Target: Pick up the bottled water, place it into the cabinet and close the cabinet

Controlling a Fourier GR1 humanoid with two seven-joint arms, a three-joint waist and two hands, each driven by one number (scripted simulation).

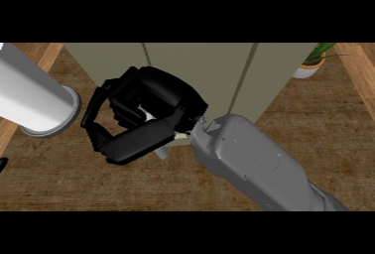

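The cabinet (198, 69) stood at the far centre of the scene. The right hand (147, 116) was positioned in front of the cabinet, with its forearm (253, 163) extending to the near right. A left fingertip (33, 92) entered from the left edge. A potted plant (313, 62) stood at the far right, beside the cabinet.

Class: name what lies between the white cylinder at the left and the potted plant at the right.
In the head view, the grey-green cabinet and the right hand lie between them.
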